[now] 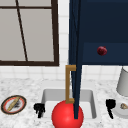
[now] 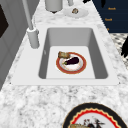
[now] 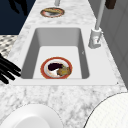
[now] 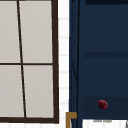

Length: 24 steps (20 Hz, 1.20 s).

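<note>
The left hand hangs in the front view at the sink's left front corner, its fingers pointing down and loosely straight, holding nothing. To its left on the marble counter lies a dark-rimmed plate carrying what looks like a long piece of bread. Just to the hand's right is the white sink, and in front of it a red ball fills the lower middle of the front view, touching neither hand.

The side views look down into the basin, where a red-rimmed plate lies flat on the bottom holding a dark aubergine and a brown piece of bread that touch each other. This plate sits between the two hands and below them, well apart from both. A tall faucet stands at the back edge of the sink.

Above the sink an open dark blue cabinet door with a brass handle stands edge-on, and one dark red fruit rests on the cabinet's shelf.

The right hand hovers at the sink's right front, fingers straight and pointing down, empty; in the right side view it shows with fingers spread. Just beside it lies a white plate with a small brownish bit of food, and behind that a grey container.

In all: two hands, three plates, one ball, one fruit.
</note>
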Tool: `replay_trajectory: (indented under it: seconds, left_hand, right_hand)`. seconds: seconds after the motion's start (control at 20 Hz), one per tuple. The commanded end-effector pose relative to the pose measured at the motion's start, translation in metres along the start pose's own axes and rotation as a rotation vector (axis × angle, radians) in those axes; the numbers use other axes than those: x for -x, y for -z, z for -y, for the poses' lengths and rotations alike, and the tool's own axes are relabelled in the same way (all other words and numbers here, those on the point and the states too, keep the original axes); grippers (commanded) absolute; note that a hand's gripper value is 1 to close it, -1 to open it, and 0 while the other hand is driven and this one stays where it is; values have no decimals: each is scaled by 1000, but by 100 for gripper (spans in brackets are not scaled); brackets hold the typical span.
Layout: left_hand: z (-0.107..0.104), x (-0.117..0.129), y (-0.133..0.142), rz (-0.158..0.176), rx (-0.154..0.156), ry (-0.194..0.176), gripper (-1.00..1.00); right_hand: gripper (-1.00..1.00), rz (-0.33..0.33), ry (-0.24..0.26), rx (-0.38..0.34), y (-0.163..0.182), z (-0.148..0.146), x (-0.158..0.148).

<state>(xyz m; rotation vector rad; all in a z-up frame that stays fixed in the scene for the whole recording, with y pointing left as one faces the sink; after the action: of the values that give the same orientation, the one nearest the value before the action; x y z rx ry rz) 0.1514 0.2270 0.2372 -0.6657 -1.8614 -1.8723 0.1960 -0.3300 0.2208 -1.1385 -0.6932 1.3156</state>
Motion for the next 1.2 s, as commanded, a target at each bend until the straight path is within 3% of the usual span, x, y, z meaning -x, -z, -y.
replay_trajectory:
  seconds: [0.0, 1.15]
  left_hand:
    - [0, 0, 0, 0, 0, 0, 0]
    - [0, 0, 0, 0, 0, 0, 0]
  right_hand:
    - [-100, 7, -9, 13, -21, -1, -23]
    - [-100, -22, -61, -11, -104, 23, -185]
